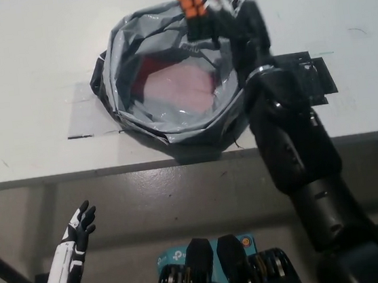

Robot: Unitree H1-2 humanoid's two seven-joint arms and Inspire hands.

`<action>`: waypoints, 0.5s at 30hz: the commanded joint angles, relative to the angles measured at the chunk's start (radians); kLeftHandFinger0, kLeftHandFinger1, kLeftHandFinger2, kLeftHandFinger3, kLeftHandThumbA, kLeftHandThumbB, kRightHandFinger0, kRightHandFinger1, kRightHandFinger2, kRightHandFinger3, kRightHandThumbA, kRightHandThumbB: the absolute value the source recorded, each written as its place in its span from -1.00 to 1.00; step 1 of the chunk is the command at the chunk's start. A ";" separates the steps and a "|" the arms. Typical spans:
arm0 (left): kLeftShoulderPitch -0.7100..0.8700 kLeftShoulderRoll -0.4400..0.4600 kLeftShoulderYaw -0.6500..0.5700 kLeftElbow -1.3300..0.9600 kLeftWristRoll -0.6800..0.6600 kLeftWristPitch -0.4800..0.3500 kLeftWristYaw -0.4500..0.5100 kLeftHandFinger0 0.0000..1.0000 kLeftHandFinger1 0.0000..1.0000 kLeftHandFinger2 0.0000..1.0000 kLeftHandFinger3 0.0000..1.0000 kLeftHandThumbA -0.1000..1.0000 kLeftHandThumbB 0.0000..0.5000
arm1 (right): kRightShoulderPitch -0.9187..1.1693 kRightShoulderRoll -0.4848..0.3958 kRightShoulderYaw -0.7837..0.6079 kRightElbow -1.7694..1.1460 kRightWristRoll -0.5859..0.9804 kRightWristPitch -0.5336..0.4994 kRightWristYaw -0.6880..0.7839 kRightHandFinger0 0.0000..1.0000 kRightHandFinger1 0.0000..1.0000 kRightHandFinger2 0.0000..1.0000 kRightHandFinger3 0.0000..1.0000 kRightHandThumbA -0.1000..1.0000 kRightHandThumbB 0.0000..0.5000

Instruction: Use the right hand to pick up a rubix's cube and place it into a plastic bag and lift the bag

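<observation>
The cube (199, 8) is held clamped in the black right hand (227, 7) above the far rim of the grey plastic bag (130, 100), which sits open on the white table (22, 58). The white left hand (80, 226) is seen low beside the table edge, fingers spread, empty.

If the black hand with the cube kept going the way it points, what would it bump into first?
Probably nothing: the right hand, shut on the cube, points toward the far bare table above the bag's rim, though height is unclear.
</observation>
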 commanded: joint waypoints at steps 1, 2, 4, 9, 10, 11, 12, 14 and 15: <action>-0.012 0.005 0.004 -0.032 0.008 -0.004 0.007 1.00 1.00 1.00 1.00 1.00 -0.13 | -0.117 -0.001 0.076 0.092 -0.147 -0.106 -0.011 -1.00 -0.08 0.77 0.72 -1.00 -0.43; -0.015 0.007 0.004 -0.032 0.007 -0.006 0.005 1.00 1.00 1.00 1.00 1.00 -0.14 | -0.121 -0.004 0.087 0.115 -0.158 -0.122 -0.014 -1.00 -0.11 0.75 0.71 -1.00 -0.43; -0.018 0.008 0.003 -0.028 0.002 -0.011 0.001 1.00 1.00 1.00 1.00 1.00 -0.22 | -0.129 -0.012 0.114 0.158 -0.193 -0.136 -0.031 -1.00 -0.22 0.65 0.71 -1.00 -0.43; -0.020 0.008 -0.003 -0.018 -0.001 -0.012 -0.005 1.00 1.00 1.00 1.00 1.00 -0.15 | -0.130 -0.023 0.156 0.191 -0.255 -0.128 -0.064 -1.00 -0.30 0.59 0.70 -1.00 -0.40; -0.024 0.008 -0.004 -0.017 -0.003 -0.008 -0.006 1.00 1.00 1.00 1.00 1.00 -0.15 | -0.136 -0.026 0.170 0.205 -0.276 -0.132 -0.073 -1.00 -0.32 0.59 0.73 -1.00 -0.40; -0.022 0.006 -0.006 -0.017 -0.001 -0.008 -0.006 1.00 1.00 1.00 1.00 1.00 -0.14 | -0.133 -0.028 0.179 0.203 -0.289 -0.129 -0.078 -1.00 -0.31 0.59 0.72 -1.00 -0.37; -0.017 0.001 -0.011 -0.018 0.001 -0.010 -0.006 1.00 1.00 1.00 1.00 1.00 -0.13 | -0.126 -0.032 0.194 0.196 -0.309 -0.125 -0.082 -1.00 -0.30 0.62 0.74 -1.00 -0.41; -0.015 -0.005 -0.015 -0.024 0.000 -0.004 -0.006 1.00 1.00 1.00 1.00 1.00 -0.09 | -0.126 -0.036 0.210 0.197 -0.324 -0.127 -0.070 -1.00 -0.22 0.73 0.85 -1.00 -0.44; -0.015 -0.006 -0.016 -0.027 -0.002 0.000 -0.006 1.00 1.00 1.00 1.00 1.00 -0.09 | -0.127 -0.037 0.216 0.199 -0.329 -0.126 -0.063 -1.00 -0.22 0.73 0.85 -1.00 -0.44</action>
